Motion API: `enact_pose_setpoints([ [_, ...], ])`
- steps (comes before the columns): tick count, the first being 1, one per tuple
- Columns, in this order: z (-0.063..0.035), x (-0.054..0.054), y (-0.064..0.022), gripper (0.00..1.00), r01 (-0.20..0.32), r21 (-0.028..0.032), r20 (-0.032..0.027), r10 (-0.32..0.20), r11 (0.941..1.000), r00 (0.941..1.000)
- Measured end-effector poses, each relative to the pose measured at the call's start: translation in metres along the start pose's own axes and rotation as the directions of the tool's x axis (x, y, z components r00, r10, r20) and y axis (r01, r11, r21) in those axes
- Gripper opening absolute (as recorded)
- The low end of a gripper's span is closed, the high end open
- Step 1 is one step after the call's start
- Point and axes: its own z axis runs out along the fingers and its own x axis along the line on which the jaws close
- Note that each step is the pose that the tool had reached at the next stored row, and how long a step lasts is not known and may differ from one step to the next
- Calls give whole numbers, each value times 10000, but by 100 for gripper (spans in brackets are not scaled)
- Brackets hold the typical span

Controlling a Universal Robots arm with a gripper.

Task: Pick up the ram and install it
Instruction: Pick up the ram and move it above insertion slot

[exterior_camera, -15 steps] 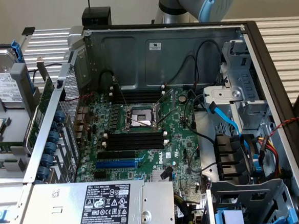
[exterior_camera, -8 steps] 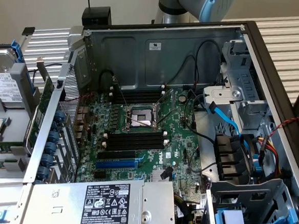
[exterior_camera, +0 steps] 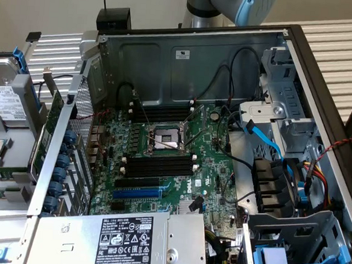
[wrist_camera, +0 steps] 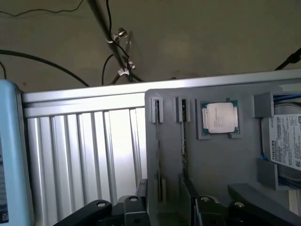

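Ram [wrist_camera: 184, 146]: likely light, stiff, fragile; take it gently by its long top edge. Your pincer [wrist_camera: 164, 200] gapes, empty.

arm [exterior_camera: 233, 6]: cut off by the exterior view's upper edge
hard drive [wrist_camera: 288, 141]: cut by the picture's edge
ram [wrist_camera: 184, 146]: edge-on in a tray [wrist_camera: 216, 165] slot, faces hidden

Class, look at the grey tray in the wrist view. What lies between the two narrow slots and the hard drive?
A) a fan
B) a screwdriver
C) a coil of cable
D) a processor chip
D: a square, metal-lidded processor sits in the tray between the slots and the hard drive.
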Motion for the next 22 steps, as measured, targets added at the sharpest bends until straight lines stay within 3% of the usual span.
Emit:
enact_pose_setpoints([
  [6,106,-6,-4,42,78,0,-27,-78,10000,10000],
  [8,132,-21,-3,42,129,2,-87,-129,9999,9999],
  [12,173,-64,0,42,242,24,-269,-242,9997,9993],
  [19,287,-61,1,42,363,55,-289,-361,9993,9989],
  [22,331,-59,5,42,368,120,-278,-364,9993,9990],
])
